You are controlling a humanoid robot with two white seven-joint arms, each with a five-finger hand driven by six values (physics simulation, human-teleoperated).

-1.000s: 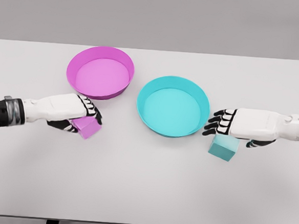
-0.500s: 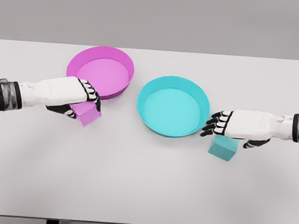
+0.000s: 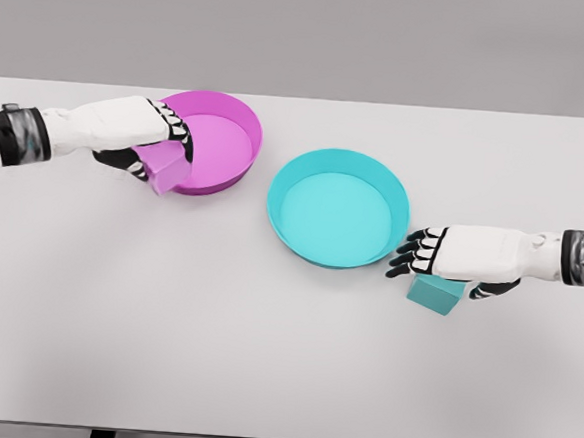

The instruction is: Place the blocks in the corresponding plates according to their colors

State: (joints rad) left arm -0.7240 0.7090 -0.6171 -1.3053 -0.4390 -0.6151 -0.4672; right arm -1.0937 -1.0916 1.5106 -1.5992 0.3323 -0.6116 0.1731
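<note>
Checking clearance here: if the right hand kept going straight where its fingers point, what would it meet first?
Probably the teal plate: the right hand points left at its near rim, though its height above the table is unclear.

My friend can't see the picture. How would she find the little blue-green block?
Start at the white table and find the teal plate near its middle. Just right of that plate, the teal block sits on the table under the right robot hand. The pink block is held.
</note>
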